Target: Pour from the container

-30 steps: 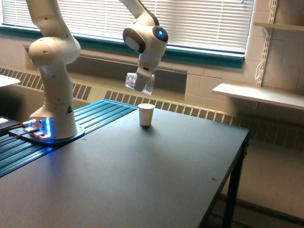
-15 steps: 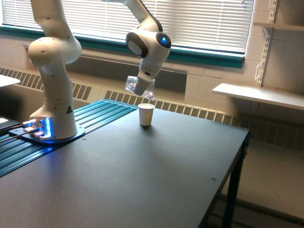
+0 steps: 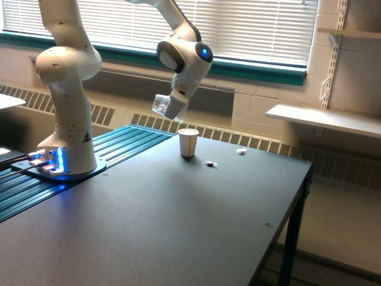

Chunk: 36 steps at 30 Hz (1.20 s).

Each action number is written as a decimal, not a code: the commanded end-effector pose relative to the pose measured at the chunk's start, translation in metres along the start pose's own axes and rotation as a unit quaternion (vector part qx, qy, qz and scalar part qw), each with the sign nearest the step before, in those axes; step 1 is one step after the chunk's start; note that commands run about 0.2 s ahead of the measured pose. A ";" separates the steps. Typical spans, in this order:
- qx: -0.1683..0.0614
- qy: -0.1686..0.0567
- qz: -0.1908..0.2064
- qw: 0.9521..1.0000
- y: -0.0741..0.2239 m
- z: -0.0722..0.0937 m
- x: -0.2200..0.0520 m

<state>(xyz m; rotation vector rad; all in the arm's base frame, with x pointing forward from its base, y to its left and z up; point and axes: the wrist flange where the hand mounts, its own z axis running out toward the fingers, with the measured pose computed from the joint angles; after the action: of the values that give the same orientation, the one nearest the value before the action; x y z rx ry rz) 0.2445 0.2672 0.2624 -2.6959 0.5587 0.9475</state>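
The container (image 3: 162, 105), a small clear plastic cup, hangs tilted in my gripper (image 3: 169, 107), which is shut on it, above and to the exterior view's left of the white paper cup (image 3: 188, 143). The paper cup stands upright on the dark table (image 3: 178, 226). A small reddish bit (image 3: 209, 163) lies on the table just right of the paper cup, and a pale bit (image 3: 241, 151) lies farther right near the back edge. Whether anything is left inside the container cannot be made out.
The arm's white base (image 3: 66, 161) with blue lights stands on a ribbed blue-green strip (image 3: 107, 155) at the left. The table's right edge (image 3: 292, 208) drops to the floor. A wall shelf (image 3: 321, 119) and a blinded window lie behind.
The container stayed about where it was, above and just left of the paper cup. The paper cup shifted slightly right. Two small bits now lie on the table to its right.
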 end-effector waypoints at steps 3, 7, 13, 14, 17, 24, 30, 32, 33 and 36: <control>-0.011 -0.004 0.006 1.000 0.006 0.010 -0.003; -0.007 -0.006 0.007 1.000 0.005 0.010 -0.003; 0.005 -0.012 0.019 1.000 0.005 0.006 0.001; 0.007 -0.011 0.021 1.000 0.005 0.005 0.002; 0.015 -0.012 0.026 0.999 0.004 0.001 0.005; 0.021 -0.021 0.043 0.999 0.003 -0.003 0.012; 0.022 -0.027 0.053 0.998 0.003 -0.002 0.015; 0.022 -0.030 0.056 0.998 0.004 -0.001 0.016; 0.023 -0.030 0.056 0.998 0.004 0.000 0.017; 0.025 -0.038 0.062 0.997 0.005 0.001 0.019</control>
<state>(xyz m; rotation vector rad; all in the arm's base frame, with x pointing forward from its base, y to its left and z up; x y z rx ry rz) 0.2536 0.2584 0.2507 -2.6233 0.6885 1.0128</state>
